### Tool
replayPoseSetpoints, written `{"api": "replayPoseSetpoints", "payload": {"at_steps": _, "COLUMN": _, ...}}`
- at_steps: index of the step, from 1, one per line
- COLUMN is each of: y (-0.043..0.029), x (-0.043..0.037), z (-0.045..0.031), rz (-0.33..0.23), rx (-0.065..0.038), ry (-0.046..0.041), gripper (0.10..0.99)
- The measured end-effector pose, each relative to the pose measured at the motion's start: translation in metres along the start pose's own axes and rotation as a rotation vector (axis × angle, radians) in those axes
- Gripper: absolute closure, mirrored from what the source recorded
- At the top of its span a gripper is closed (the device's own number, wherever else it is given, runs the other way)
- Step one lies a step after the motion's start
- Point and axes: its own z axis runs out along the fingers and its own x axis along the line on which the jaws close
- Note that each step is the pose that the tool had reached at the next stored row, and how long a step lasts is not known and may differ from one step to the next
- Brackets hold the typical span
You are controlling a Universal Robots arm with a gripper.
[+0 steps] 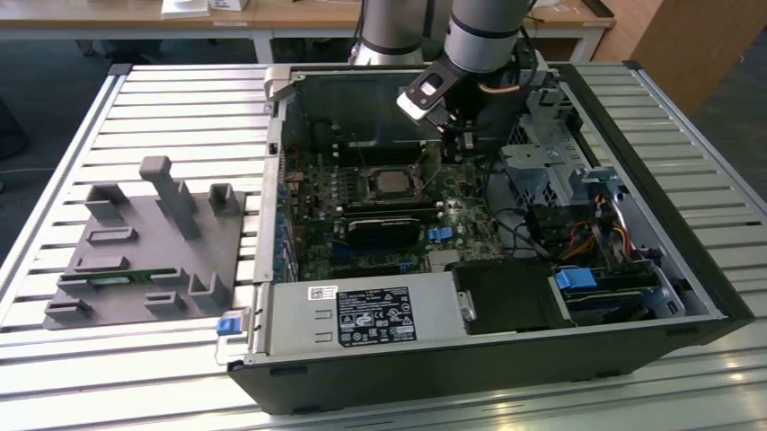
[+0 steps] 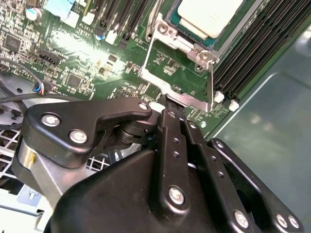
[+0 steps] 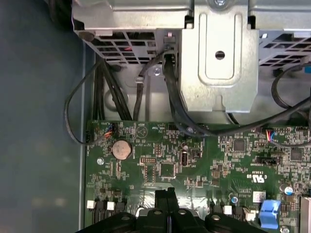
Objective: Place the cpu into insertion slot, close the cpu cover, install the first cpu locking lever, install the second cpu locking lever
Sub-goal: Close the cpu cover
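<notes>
- The cpu [image 2: 209, 14], its pale metal top facing up, lies seated in the insertion slot [image 2: 192, 33], just beyond the jaws.
- The cpu cover [image 2: 210, 87] stands swung open between the jaws and the slot, and green board shows through its square window.
- The jaws are closed tight. In the second wrist view the cover's free edge sits just beyond the fingertips [image 2: 167, 114].
- The green circuit board [image 3: 194, 160] spreads out beneath the jaws, with a round coin cell [image 3: 121, 149] near them.
- Long black memory slots [image 2: 257, 43] run beside the insertion slot, on both sides of it.
- A silver metal drive cage [image 3: 218, 63] stands close by the jaws. Black cables [image 3: 175, 97] loop from it down onto the board, crowding that side.
- A blue connector [image 3: 268, 213] sits on the board just beside the jaws.
- In the exterior view the arm [image 1: 486, 36] reaches down into the open computer case [image 1: 707, 269], and its wrist hides part of the board.
- A long black card [image 1: 383, 229] lies across the board a little past the slot.
- The power supply box [image 1: 300, 319] is well apart from the jaws and carries a label [image 1: 374, 316] of dense small print and marks.
- A blue tab [image 1: 228, 325] sits at the corner of that box.
- The case rests on a slatted counter [image 1: 120, 377].
- A grey holder block [image 1: 144, 242] with upright posts lies outside the case, far from the jaws.
</notes>
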Motion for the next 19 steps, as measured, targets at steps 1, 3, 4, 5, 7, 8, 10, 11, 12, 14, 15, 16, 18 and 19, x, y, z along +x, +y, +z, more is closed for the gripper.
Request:
{"api": "replayPoseSetpoints", "payload": {"at_steps": 1, "y": -0.0011, "x": 0.0000, "z": 0.0000, "rz": 0.000, "rx": 0.000, "ry": 0.0000, "gripper": 0.980}}
{"api": "replayPoseSetpoints", "payload": {"at_steps": 3, "y": -0.0034, "x": 0.0000, "z": 0.0000, "rz": 0.000, "rx": 0.000, "ry": 0.0000, "gripper": 0.980}}
{"api": "replayPoseSetpoints", "payload": {"at_steps": 4, "y": -0.0047, "x": 0.0000, "z": 0.0000, "rz": 0.000, "rx": 0.000, "ry": 0.0000, "gripper": 0.980}}
{"api": "replayPoseSetpoints", "payload": {"at_steps": 5, "y": -0.0057, "x": 0.0000, "z": 0.0001, "rz": 0.000, "rx": 0.000, "ry": 0.0000, "gripper": 0.980}}
{"api": "replayPoseSetpoints", "payload": {"at_steps": 7, "y": -0.0079, "x": 0.0000, "z": 0.0002, "rz": 0.000, "rx": 0.000, "ry": 0.0001, "gripper": 0.980}}
{"api": "replayPoseSetpoints", "payload": {"at_steps": 8, "y": -0.0090, "x": 0.0000, "z": 0.0002, "rz": 0.000, "rx": 0.000, "ry": 0.0001, "gripper": 0.980}}
{"api": "replayPoseSetpoints", "payload": {"at_steps": 10, "y": -0.0110, "x": 0.0000, "z": 0.0003, "rz": 0.000, "rx": 0.000, "ry": 0.0001, "gripper": 0.980}}
{"api": "replayPoseSetpoints", "payload": {"at_steps": 11, "y": -0.0119, "x": 0.0001, "z": 0.0003, "rz": 0.000, "rx": 0.000, "ry": 0.0001, "gripper": 0.980}}
{"api": "replayPoseSetpoints", "payload": {"at_steps": 12, "y": -0.0130, "x": 0.0001, "z": 0.0003, "rz": 0.000, "rx": 0.000, "ry": 0.0000, "gripper": 0.980}}
{"api": "replayPoseSetpoints", "payload": {"at_steps": 14, "y": -0.0151, "x": 0.0001, "z": 0.0004, "rz": 0.000, "rx": 0.000, "ry": 0.0001, "gripper": 0.980}}
{"api": "replayPoseSetpoints", "payload": {"at_steps": 15, "y": -0.0162, "x": 0.0001, "z": 0.0005, "rz": 0.000, "rx": 0.000, "ry": 0.0001, "gripper": 0.980}}
{"api": "replayPoseSetpoints", "payload": {"at_steps": 16, "y": -0.0172, "x": 0.0001, "z": 0.0005, "rz": 0.000, "rx": 0.000, "ry": 0.0000, "gripper": 0.980}}
{"api": "replayPoseSetpoints", "payload": {"at_steps": 18, "y": -0.0193, "x": 0.0001, "z": 0.0006, "rz": 0.000, "rx": 0.000, "ry": 0.0000, "gripper": 0.980}}
{"api": "replayPoseSetpoints", "payload": {"at_steps": 19, "y": -0.0203, "x": 0.0001, "z": 0.0006, "rz": 0.000, "rx": 0.000, "ry": 0.0000, "gripper": 0.980}}
